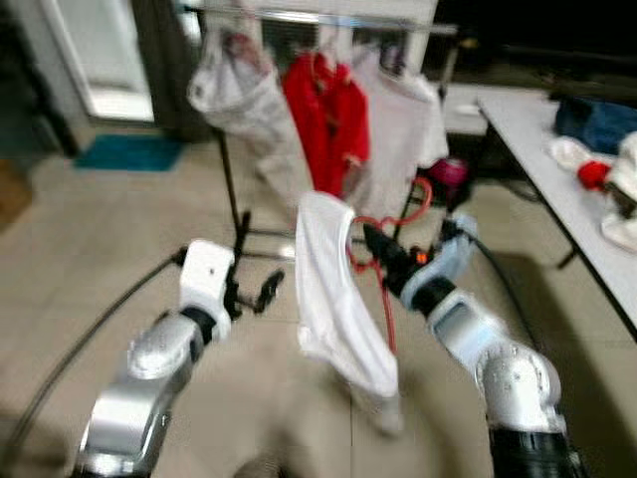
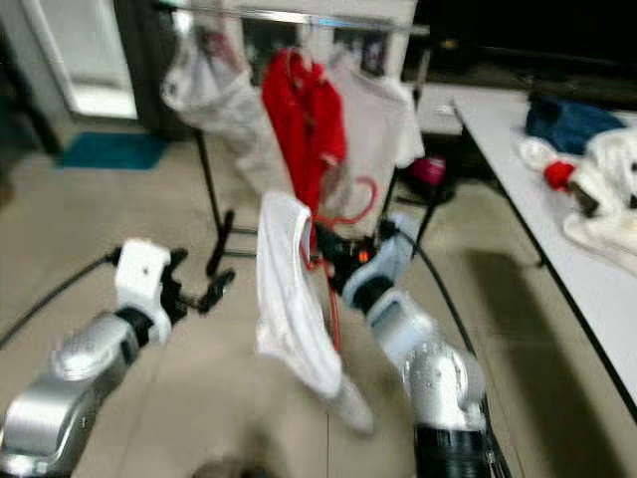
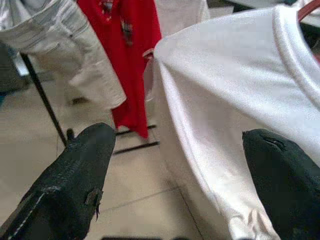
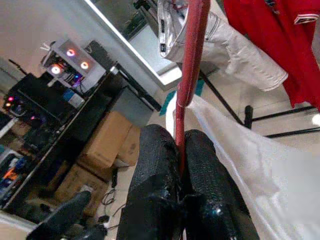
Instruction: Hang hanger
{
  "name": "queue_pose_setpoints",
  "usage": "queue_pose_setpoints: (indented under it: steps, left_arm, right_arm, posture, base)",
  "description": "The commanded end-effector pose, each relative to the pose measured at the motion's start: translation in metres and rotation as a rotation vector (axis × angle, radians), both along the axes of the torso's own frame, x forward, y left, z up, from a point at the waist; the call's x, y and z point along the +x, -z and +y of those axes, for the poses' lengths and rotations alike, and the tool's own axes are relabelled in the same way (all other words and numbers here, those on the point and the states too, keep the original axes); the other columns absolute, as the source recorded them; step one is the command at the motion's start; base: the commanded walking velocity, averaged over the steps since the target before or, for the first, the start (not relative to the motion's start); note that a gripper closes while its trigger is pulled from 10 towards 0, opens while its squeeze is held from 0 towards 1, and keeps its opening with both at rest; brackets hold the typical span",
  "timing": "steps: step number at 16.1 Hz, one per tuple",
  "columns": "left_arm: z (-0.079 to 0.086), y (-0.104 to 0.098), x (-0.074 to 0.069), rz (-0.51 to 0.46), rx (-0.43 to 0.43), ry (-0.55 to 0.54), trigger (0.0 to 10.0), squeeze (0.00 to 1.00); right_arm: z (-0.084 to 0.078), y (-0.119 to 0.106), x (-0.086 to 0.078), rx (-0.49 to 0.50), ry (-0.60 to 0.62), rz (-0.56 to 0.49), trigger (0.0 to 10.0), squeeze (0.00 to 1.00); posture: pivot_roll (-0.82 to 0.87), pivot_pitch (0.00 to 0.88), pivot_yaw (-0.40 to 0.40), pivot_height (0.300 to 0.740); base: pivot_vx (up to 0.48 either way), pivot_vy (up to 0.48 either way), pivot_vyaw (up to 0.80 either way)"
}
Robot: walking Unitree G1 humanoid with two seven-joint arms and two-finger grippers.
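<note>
The right gripper (image 1: 370,239) is pinched tight on the red hanger (image 4: 191,75), whose bar runs out between its two black fingers (image 4: 155,170) in the right wrist view. The hanger sticks up and forward from the fingertips, and its red hook curls up beyond the gripper, toward the clothes rack (image 1: 328,18). A white shirt (image 1: 333,299) is draped on the hanger and hangs down from it in mid-air, above the tiled floor (image 1: 119,219), between the two arms.

The left gripper (image 1: 261,294) is held out to the left of the shirt, near it, with its fingers (image 3: 75,180) spread wide and nothing between them. In the left wrist view the shirt's shoulder and collar lie just past the open fingers; whether one finger touches the cloth cannot be told.

Ahead of both grippers the rack's top rail carries a pale garment (image 1: 239,90), a red shirt (image 1: 328,115) and a white T-shirt (image 1: 403,129). The hanger is well below that rail. On the right stands a white table (image 1: 557,179) with a blue cloth (image 1: 597,119) and white and red clothes (image 1: 607,184) along its far end. The head views are blurred.
</note>
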State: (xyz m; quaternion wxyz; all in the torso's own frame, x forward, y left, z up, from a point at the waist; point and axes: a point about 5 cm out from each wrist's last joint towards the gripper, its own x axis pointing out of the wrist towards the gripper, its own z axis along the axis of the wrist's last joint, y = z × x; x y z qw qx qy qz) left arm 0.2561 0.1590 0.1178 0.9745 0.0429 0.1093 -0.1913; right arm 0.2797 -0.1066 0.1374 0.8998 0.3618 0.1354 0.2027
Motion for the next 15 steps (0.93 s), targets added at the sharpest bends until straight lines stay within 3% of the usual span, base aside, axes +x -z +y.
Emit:
queue_pose_setpoints:
  steps: [1, 3, 5, 9, 11, 12, 13, 15]
  left_arm:
    - [0.001, -0.004, 0.003, -0.018, 0.001, -0.007, 10.0, 0.26]
    - [0.000, -0.013, 0.009, -0.058, -0.023, 0.034, 10.0, 0.27]
    - [-0.001, -0.016, 0.009, -0.060, -0.052, 0.123, 10.0, 1.00]
    - [0.003, -0.013, 0.023, -0.038, -0.003, 0.147, 10.0, 1.00]
    - [-0.010, -0.027, 0.028, -0.064, -0.134, 0.246, 10.0, 1.00]
    - [-0.021, -0.039, 0.028, -0.070, -0.268, 0.334, 10.0, 0.85]
    - [-0.028, -0.046, 0.029, -0.063, -0.360, 0.385, 10.0, 0.00]
    - [-0.030, -0.048, 0.030, -0.051, -0.391, 0.394, 10.0, 0.00]
  right_arm:
    - [-0.001, -0.005, 0.002, -0.002, 0.002, -0.033, 10.0, 0.00]
    - [0.005, -0.012, 0.005, -0.038, -0.038, -0.083, 10.0, 0.00]
    - [0.009, -0.017, 0.009, -0.040, -0.040, -0.104, 10.0, 0.00]
    - [0.010, -0.026, 0.011, -0.059, -0.060, -0.145, 10.0, 0.00]
    - [0.015, -0.034, 0.011, -0.100, -0.110, -0.191, 10.0, 0.00]
    - [0.018, -0.038, 0.011, -0.150, -0.135, -0.221, 10.0, 0.00]
    - [0.020, -0.039, 0.011, -0.190, -0.147, -0.239, 10.0, 0.00]
    - [0.021, -0.040, 0.011, -0.205, -0.155, -0.247, 10.0, 0.00]
  posture:
    - [-0.01, 0.000, -0.046, 0.740]
    - [-0.01, 0.000, -0.044, 0.740]
    - [-0.03, 0.000, -0.026, 0.740]
    - [-0.02, 0.000, -0.035, 0.740]
    - [-0.03, 0.000, -0.032, 0.740]
    - [-0.03, 0.000, -0.033, 0.740]
    - [-0.03, 0.000, -0.038, 0.740]
    - [-0.03, 0.000, -0.037, 0.740]
  base:
    - [0.000, 0.480, 0.00]
    - [0.000, 0.000, 0.00]
    - [0.000, 0.000, 0.00]
    - [0.000, 0.000, 0.00]
    - [0.000, 0.000, 0.00]
    - [0.000, 0.000, 0.00]
    - [0.000, 0.000, 0.00]
    - [0.000, 0.000, 0.00]
